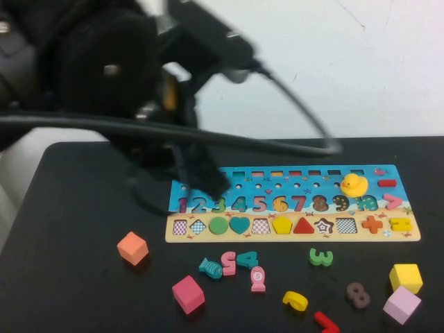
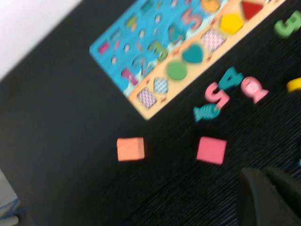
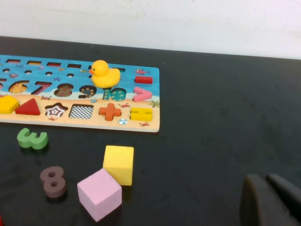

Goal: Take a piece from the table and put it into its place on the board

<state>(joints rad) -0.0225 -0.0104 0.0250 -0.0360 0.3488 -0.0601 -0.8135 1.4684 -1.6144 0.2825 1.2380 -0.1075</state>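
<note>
The board [image 1: 388,234] lies across the middle of the black table [image 1: 69,291]. The yellow pentagon piece [image 1: 282,225] lies flat in its slot on the sandy lower strip, between a checkered slot and the red triangle. It also shows in the left wrist view [image 2: 232,22] and the right wrist view [image 3: 7,104]. My left gripper [image 1: 208,177] hangs above the board's left end, shut and empty; its fingertips show in the left wrist view [image 2: 265,173]. My right gripper [image 3: 265,178] is shut and empty over bare table to the right of the board, out of the high view.
A rubber duck [image 1: 354,184] stands on the board's right part. In front of the board lie an orange cube [image 1: 132,248], a pink cube [image 1: 188,293], a yellow cube [image 1: 406,277], a lilac cube [image 1: 402,304], a green 3 [image 1: 320,257], a brown 8 [image 1: 358,294] and other loose pieces.
</note>
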